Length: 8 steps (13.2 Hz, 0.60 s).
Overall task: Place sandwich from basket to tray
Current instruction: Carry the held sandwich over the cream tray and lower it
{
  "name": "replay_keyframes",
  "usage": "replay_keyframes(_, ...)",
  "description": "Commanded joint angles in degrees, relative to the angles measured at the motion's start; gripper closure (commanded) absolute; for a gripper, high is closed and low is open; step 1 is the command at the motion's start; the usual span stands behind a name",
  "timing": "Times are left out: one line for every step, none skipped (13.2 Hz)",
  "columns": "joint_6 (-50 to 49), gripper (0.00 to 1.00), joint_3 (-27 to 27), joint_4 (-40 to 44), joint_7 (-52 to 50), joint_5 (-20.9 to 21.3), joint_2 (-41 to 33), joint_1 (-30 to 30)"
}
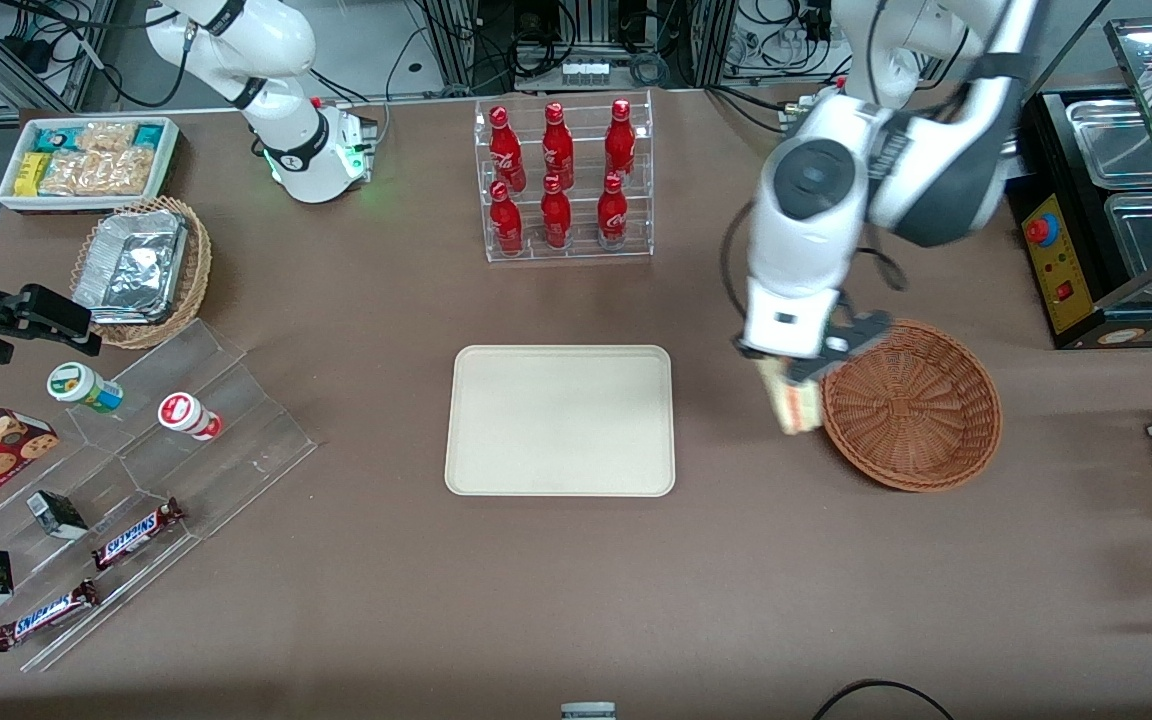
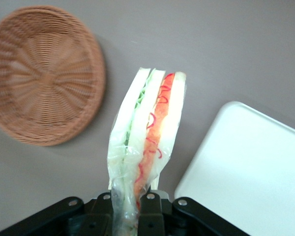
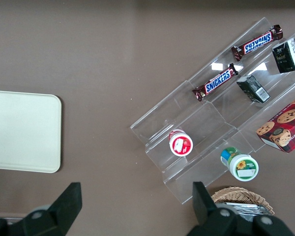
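the sandwich point(image 1: 798, 405) hangs in the air right of centre in the front picture, clear of the table, just beside the rim of the basket point(image 1: 911, 405) and on the side facing the tray point(image 1: 560, 420); it is out of the basket already but not yet over the tray, with a strip of bare brown table point(image 1: 716, 560) between them; the gripper point(image 1: 804, 368) sits directly above it, and in the wrist picture its black fingers point(image 2: 148, 209) are pressed together on the narrow end of the clear wrapper, so the wedge dangles away from them with its pink-red and green layers showing edge-on; the basket looks empty in both pictures.

what worries me from here is that grip; it seems to be mostly film and a thin corner of bread, so a quick sideways swing could let the wedge twist, slip through the plastic or drop short onto the table; hanging loose like that, it could also sway, and a release made too near the tray's closest rim might leave it half on, half off; letting go too high could make it tip and tumble; farther up the frame, the rack of red bottles point(image 1: 563, 180) stands well apart and should not be in the way.
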Motion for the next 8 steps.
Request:
replay_keyframes(3.41,0.96,1.03,2.64,4.08,-1.97,3.88,-4.80)
replay_keyframes(5.34,0.96,1.11,3.43,4.08,-1.71,6.34,-7.09)
replay_keyframes(8.06,0.96,1.11,3.70,4.08,-1.45,8.71,-7.89)
replay_keyframes(11.74,0.96,1.11,3.79,4.08,-1.36,11.17,-8.33)
replay_keyframes(14.65,0.96,1.11,4.14,4.08,-1.27,13.29,-8.86)
replay_keyframes(15.89,0.96,1.11,5.54,4.17,-1.09,16.00,-9.21)
replay_keyframes(15.99,0.96,1.20,7.29,4.17,-0.92,18.38,-9.39)
replay_keyframes(15.99,0.96,1.20,8.96,4.26,-0.57,20.67,-9.39)
